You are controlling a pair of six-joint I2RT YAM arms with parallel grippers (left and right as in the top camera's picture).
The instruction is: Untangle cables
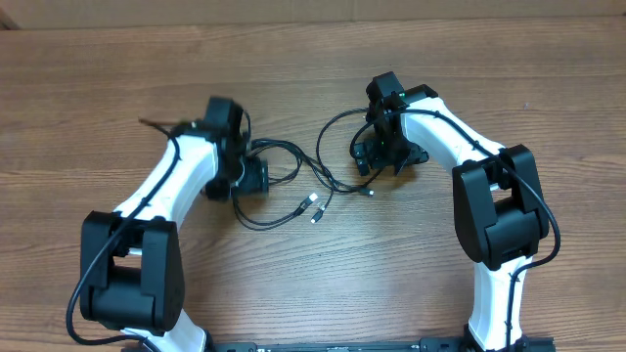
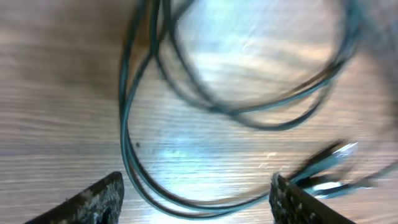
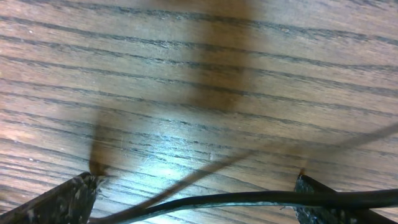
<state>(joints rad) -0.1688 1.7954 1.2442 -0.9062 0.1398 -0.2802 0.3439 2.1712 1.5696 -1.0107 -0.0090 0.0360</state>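
Black two-finger left gripper [image 2: 196,190] seen spread wide, nothing clamped, thin black cables [image 2: 123,124] looped between and beyond its fingers, right gripper [image 3: 199,186] likewise parted fully, one strand laid across its gap, tangle spread mid-table on brown wood-grain tabletop [image 1: 98,88].

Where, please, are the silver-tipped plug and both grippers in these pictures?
silver-tipped plug [image 2: 344,150], left wrist view, on its metal tip.
left gripper [image 2: 196,190], left wrist view, midway between fingertips.
right gripper [image 3: 198,183], right wrist view, midway between fingertips.
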